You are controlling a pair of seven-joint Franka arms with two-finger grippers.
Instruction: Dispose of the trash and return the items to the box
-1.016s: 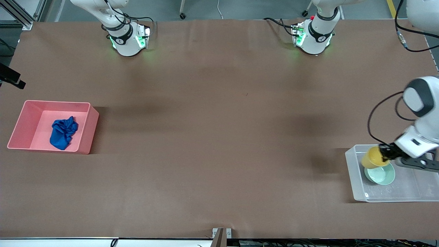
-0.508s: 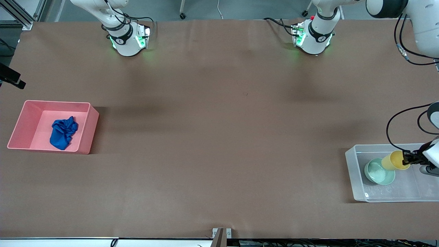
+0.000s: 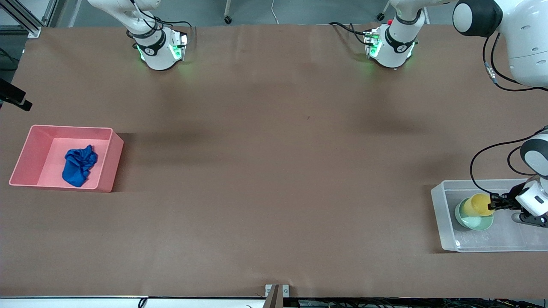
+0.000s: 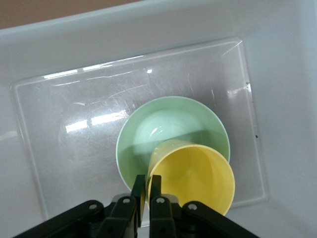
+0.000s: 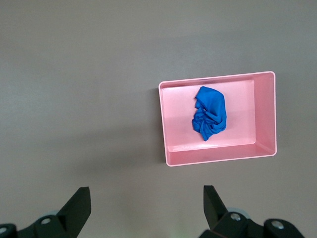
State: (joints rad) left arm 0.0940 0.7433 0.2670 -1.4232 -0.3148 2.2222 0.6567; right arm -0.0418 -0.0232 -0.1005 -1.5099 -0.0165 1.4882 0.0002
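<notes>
Left hand (image 3: 496, 203) pinches yellow cup (image 3: 478, 204) in bowl (image 3: 471, 220), inside box (image 3: 441, 214).

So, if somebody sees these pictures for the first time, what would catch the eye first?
Probably the yellow cup, pinched at its rim by the left gripper and sitting in the mint-green bowl inside the clear plastic tub at the left arm's end. Next, the blue cloth wad in the pink bin at the right arm's end.

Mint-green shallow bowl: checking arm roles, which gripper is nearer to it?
Left. The left gripper, pinching the yellow cup's rim, is over the mint-green shallow bowl; the right gripper hangs open high over the table beside the pink bin.
</notes>
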